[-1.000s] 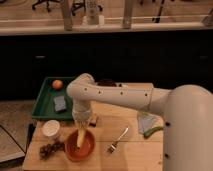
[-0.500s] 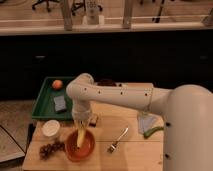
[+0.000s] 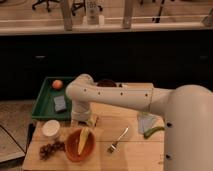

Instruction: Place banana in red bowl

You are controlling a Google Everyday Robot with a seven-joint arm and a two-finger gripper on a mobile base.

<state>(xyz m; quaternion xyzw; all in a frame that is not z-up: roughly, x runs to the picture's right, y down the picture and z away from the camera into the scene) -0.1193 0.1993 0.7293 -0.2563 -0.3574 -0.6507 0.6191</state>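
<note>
The pale-yellow banana (image 3: 84, 140) lies inside the orange-red bowl (image 3: 70, 148) at the front left of the wooden table, its upper end leaning on the far rim. My gripper (image 3: 85, 122) hangs just above the bowl's far edge, at or just above the top end of the banana. The arm's white body sweeps in from the right.
A green tray (image 3: 44, 102) at the left holds a round orange fruit (image 3: 57, 84) and a grey-blue block (image 3: 60, 103). A white round container (image 3: 51, 128) and a dark cluster (image 3: 50, 148) sit left of the bowl. A fork (image 3: 117, 141), a green vegetable (image 3: 152, 131) and a dark bowl (image 3: 106, 82) are to the right and behind.
The banana stood more upright under the gripper before; now it sits lower and tilted in the red bowl. The arm has hardly moved.
</note>
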